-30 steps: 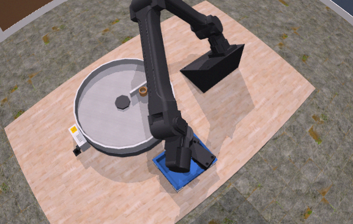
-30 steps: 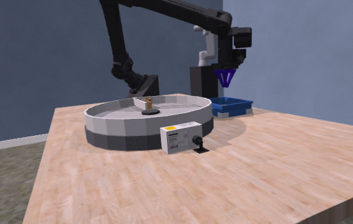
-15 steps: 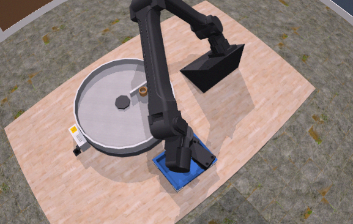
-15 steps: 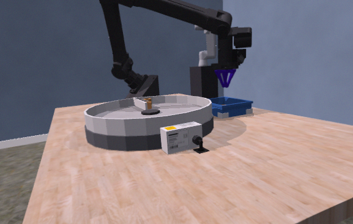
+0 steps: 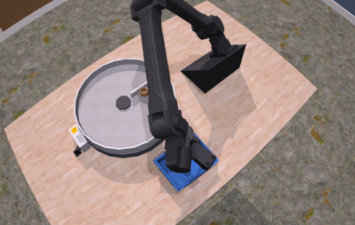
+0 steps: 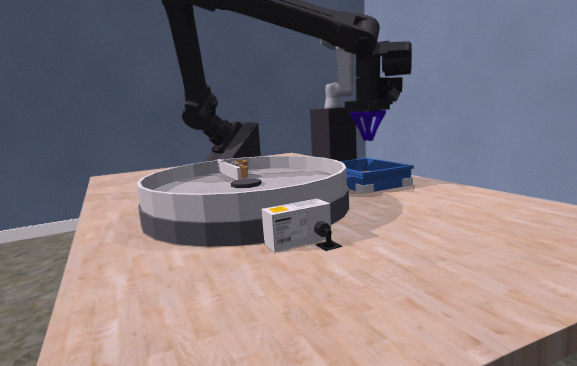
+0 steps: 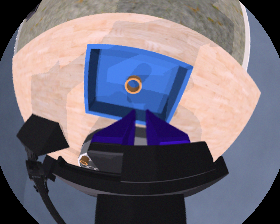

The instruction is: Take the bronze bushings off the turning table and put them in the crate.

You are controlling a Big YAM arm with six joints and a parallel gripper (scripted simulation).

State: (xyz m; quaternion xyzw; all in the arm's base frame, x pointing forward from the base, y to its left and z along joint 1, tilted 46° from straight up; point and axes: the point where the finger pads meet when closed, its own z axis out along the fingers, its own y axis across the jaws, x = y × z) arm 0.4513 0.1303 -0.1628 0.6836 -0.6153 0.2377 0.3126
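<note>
Overall, a blue crate (image 5: pixel 174 177) (image 6: pixel 388 178) (image 7: pixel 110 67) sits on the pale wood tabletop (image 5: pixel 272 98) (image 6: pixel 273 300) (image 7: pixel 48 57), holding one bronze bushing (image 7: pixel 127 85). Above the crate hangs the gripper (image 6: pixel 368 139) (image 7: pixel 140 113), nearly closed, nothing between its purple fingers. Beside the crate is the round, grey turning table (image 5: pixel 100 120) (image 6: pixel 248 207) (image 7: pixel 140 133), with at least one more bronze bushing (image 5: pixel 143 94) (image 6: pixel 244 172) (image 7: pixel 84 160) near its white bar (image 5: pixel 138 88) (image 6: pixel 229 169); the arm partly blocks the top view.
</note>
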